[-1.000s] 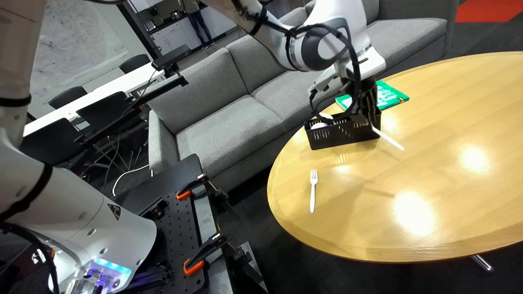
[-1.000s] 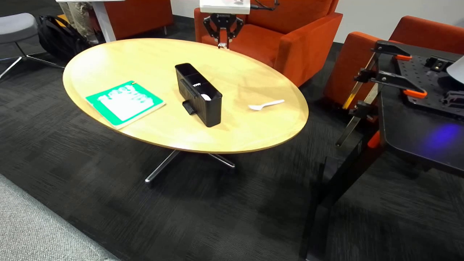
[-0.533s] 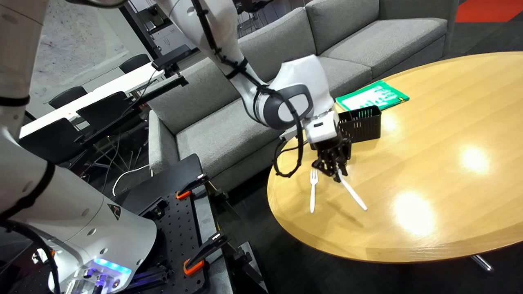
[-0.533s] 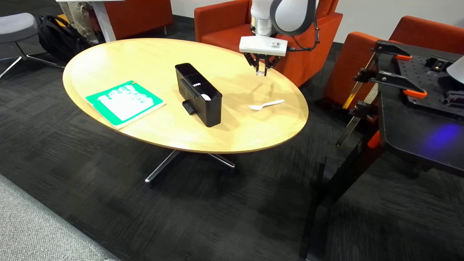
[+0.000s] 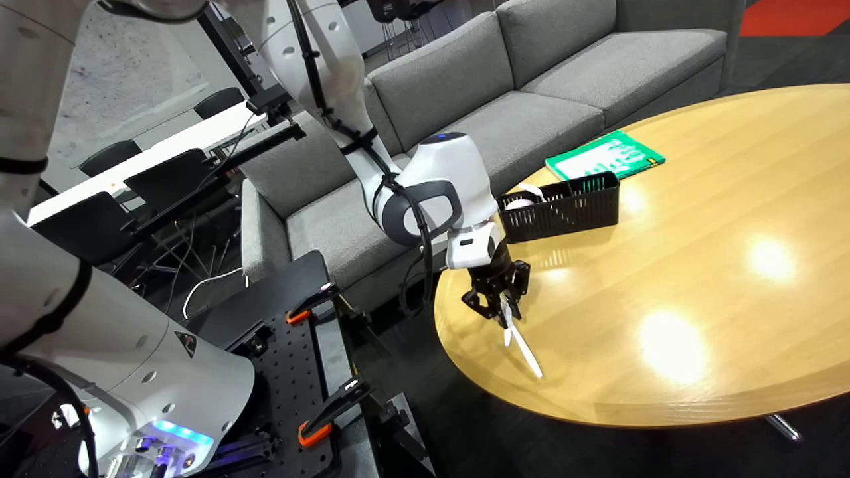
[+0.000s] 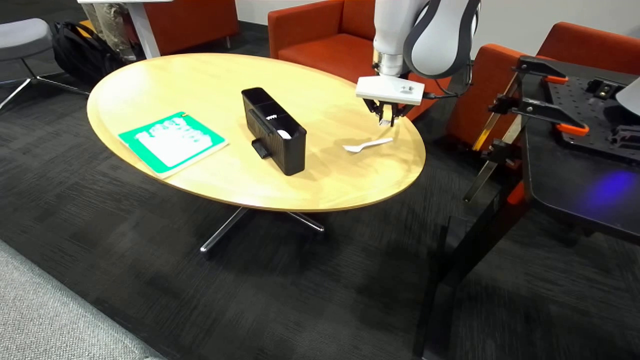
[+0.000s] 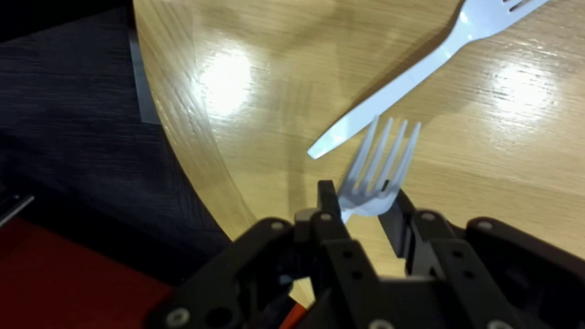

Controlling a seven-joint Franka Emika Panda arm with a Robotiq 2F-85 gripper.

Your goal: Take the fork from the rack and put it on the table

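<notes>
When counted piece by piece: one gripper (image 6: 387,122), one black rack (image 5: 561,214), one round light-brown table (image 5: 637,279), one fork (image 5: 524,346) in the gripper and one second fork (image 7: 402,86) on the table. Inside the rack, at least two white pieces (image 6: 284,134); cannot tell the exact number.

About the look of the fork: white, thin, a little shiny, with four slim tines. Pinched between the jaws by both sides of its head; out of the rack, over the table close to the rim. Cannot tell if touching the table. In the wrist view, tines toward about one o'clock, with the handle hidden by the gripper; in an exterior view, handle toward five o'clock.

In the way on the table, near the fork: the second fork, laid along two o'clock in the wrist view and overlapped there by one tine tip. At one o'clock from the gripper in an exterior view, the rack; at eleven o'clock from the table, one grey sofa (image 5: 531,133). At nine o'clock from the rack in an exterior view, one green-and-white sheet (image 6: 173,142).
</notes>
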